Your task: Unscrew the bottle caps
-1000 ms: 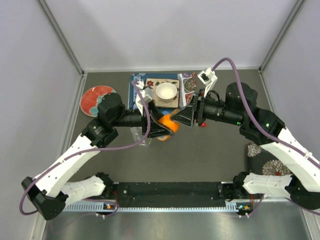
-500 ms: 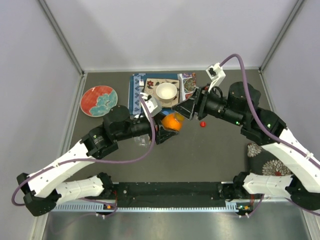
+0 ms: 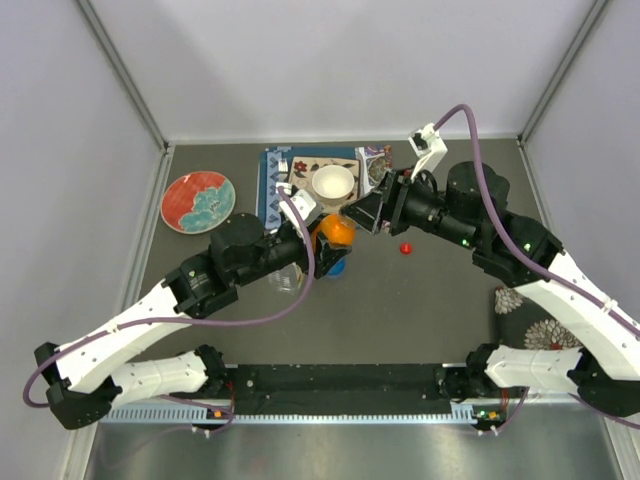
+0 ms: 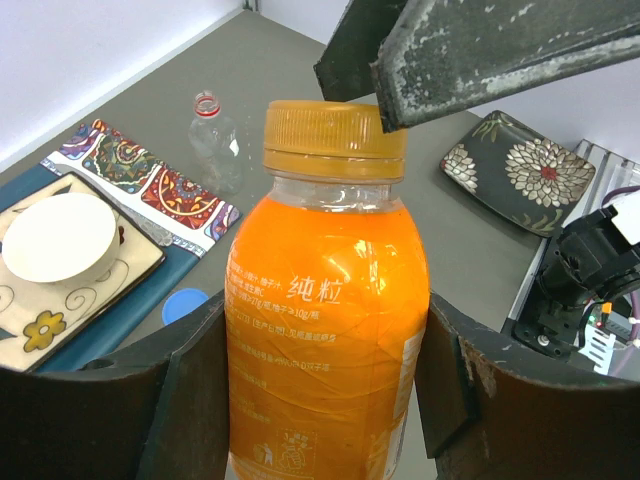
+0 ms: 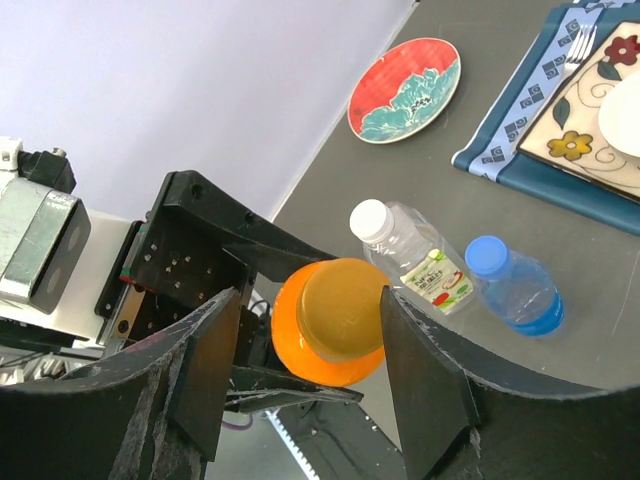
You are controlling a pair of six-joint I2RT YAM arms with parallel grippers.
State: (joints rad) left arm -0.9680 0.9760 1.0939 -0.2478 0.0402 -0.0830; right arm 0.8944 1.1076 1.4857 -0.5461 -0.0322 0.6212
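Two arms meeting over the orange bottle (image 4: pixel 325 340), seen from above and from both wrists. The left gripper (image 4: pixel 328 312) is pinching the bottle's body: its fingers (image 4: pixel 190 400) press against the two sides, and the bottle stands upright between them, raised off the table (image 3: pixel 420 320). The orange cap (image 4: pixel 333 130) is seated on the neck. The right gripper (image 5: pixel 312 300) comes at the cap from above and from the right arm's side. Its fingers (image 5: pixel 425 370) are spread to either side of the cap, with a gap showing on at least one side; one fingertip overlaps the cap's upper edge in the left wrist view, and whether it touches cannot be told. Beneath and beyond the held bottle, two others stand on the table side by side: a clear bottle (image 5: pixel 415 265) with its white cap (image 5: pixel 370 220) on, and a blue bottle (image 5: pixel 520 295) with its blue cap (image 5: pixel 487 255) on. A slim bottle (image 4: pixel 215 135), its neck ring red and its mouth uncapped, appears to stand near the mat (image 4: pixel 150 185). The red cap (image 3: pixel 405 247) lies loose on the table under the right arm. Also shown: bowl (image 3: pixel 333 183) on the mat, red plate (image 3: pixel 198 200) at far left, floral plate (image 3: pixel 525 318) at near right.
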